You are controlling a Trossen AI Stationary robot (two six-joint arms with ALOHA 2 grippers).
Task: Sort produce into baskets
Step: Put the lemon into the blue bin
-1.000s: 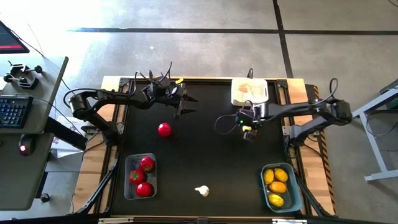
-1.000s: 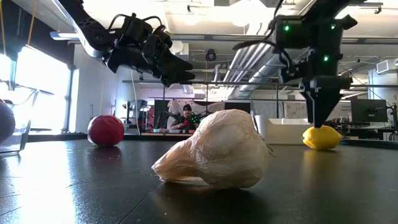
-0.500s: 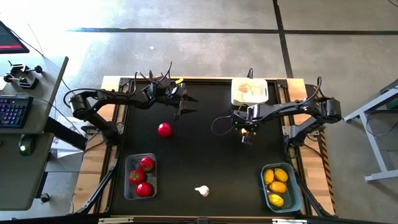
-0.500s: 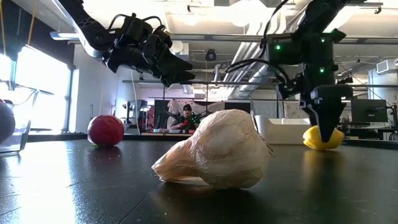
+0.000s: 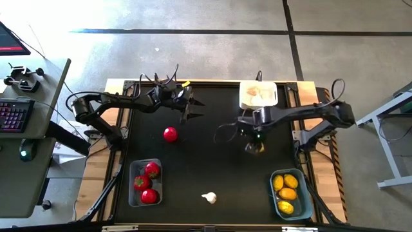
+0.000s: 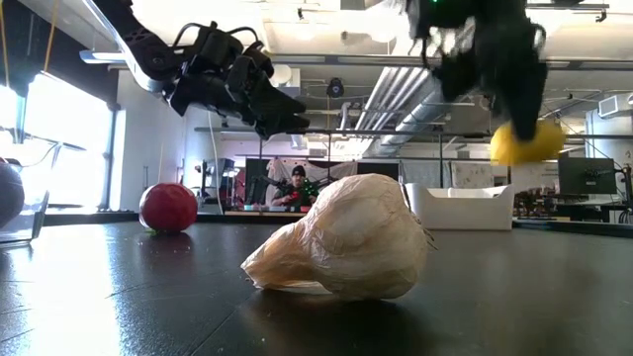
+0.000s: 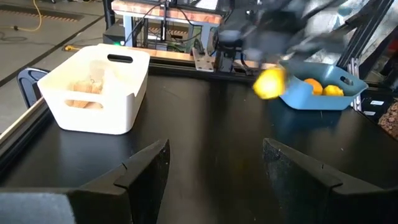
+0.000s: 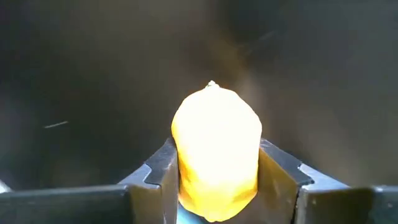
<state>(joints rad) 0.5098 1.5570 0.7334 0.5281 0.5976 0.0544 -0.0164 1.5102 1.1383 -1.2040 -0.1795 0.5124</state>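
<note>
My right gripper is shut on a yellow oval piece above the table's middle right; in the low view that piece hangs well above the tabletop. My left gripper waits open at the far left, raised above the table. A red round piece rests on the table below it. A white garlic bulb lies near the front edge. The clear basket holds three red pieces, the blue-grey basket four yellow ones, and the white basket pale pieces. My right gripper pinches the yellow piece's two opposite sides between its two fingers. The fingers come from above, pointing down. The piece is lifted clear of the table, its pointed tip sticking out past the fingers.
The black tabletop has open room in the middle between the three baskets. The white basket stands at the far edge, the other two at the near corners. Desks and a keyboard stand left of the table.
My right gripper has sunk onto the yellow piece that lay on the table, taken hold of it and risen with it, drifting a little toward the near edge. The piece now hangs clear of the table.
</note>
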